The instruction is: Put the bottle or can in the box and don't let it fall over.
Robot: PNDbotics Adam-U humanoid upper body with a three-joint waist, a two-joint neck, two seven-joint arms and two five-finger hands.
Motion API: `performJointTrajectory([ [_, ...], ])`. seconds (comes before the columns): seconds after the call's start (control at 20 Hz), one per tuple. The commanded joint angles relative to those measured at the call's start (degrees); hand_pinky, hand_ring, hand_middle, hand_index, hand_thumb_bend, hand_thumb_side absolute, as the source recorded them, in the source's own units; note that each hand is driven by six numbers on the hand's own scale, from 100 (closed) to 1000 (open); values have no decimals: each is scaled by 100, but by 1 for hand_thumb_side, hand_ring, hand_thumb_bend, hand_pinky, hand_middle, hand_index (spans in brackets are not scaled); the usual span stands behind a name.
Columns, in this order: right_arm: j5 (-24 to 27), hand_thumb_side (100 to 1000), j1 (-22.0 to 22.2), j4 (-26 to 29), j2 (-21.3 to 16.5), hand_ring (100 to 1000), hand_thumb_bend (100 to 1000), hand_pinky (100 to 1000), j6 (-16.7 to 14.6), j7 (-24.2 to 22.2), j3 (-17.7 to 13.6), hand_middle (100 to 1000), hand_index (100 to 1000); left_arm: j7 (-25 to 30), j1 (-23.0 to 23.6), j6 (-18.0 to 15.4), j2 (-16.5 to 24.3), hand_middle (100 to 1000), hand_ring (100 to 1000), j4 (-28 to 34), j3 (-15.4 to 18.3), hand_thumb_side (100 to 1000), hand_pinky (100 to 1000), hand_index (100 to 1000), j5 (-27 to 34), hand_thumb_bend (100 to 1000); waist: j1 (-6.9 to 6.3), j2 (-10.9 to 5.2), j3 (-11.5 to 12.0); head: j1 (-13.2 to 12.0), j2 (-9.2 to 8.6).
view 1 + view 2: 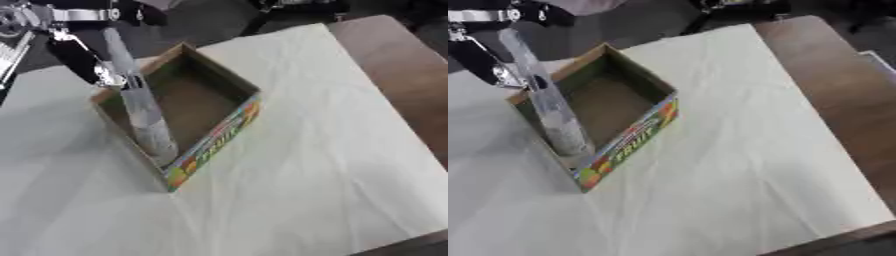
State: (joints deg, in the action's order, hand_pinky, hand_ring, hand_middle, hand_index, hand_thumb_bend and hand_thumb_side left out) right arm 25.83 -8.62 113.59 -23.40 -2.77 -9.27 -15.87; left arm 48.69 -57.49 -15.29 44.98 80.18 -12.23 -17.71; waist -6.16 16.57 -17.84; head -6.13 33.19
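- Cardboard box (229, 84) sits on the cloth (332, 150), open side up.
- Bottle (144, 112) stands inside, at its 7 o'clock corner, leaning on the wall.
- Your left hand (80, 60) is at the bottle's neck, steadying it; can't tell finger closure.

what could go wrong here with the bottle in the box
The bottle is tall and slim and stands tilted in the near corner of the box, so it may topple once released. The left hand sits right by the box's rim at the bottle's upper part; pulling away could drag the bottle over or nudge the light cardboard box.
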Motion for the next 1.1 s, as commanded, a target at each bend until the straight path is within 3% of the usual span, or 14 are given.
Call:
performJointTrajectory([
  [0.05, 14, 498, -41, 101, -62, 1000, 100, 1000, 9, 9, -54, 1000, 934, 327, -15, -436, 256, 1000, 1000, -6, -23, 289, 973, 1000, -147, 388, 45, -104, 11, 15, 11],
  [0.7, 40, 491, 31, 101, -92, 1000, 100, 1000, 17, 34, -53, 1000, 932, 327, 296, -538, 570, 1000, 1000, 111, -39, 330, 960, 1000, 321, 336, 111, -218, 124, 62, 82],
  [1.1, 81, 482, 56, 101, -130, 1000, 100, 1000, 8, 62, -55, 1000, 931, 327, 445, -563, 739, 1000, 1000, 199, -34, 311, 958, 1000, 421, 328, 142, -289, 168, 76, 98],
])
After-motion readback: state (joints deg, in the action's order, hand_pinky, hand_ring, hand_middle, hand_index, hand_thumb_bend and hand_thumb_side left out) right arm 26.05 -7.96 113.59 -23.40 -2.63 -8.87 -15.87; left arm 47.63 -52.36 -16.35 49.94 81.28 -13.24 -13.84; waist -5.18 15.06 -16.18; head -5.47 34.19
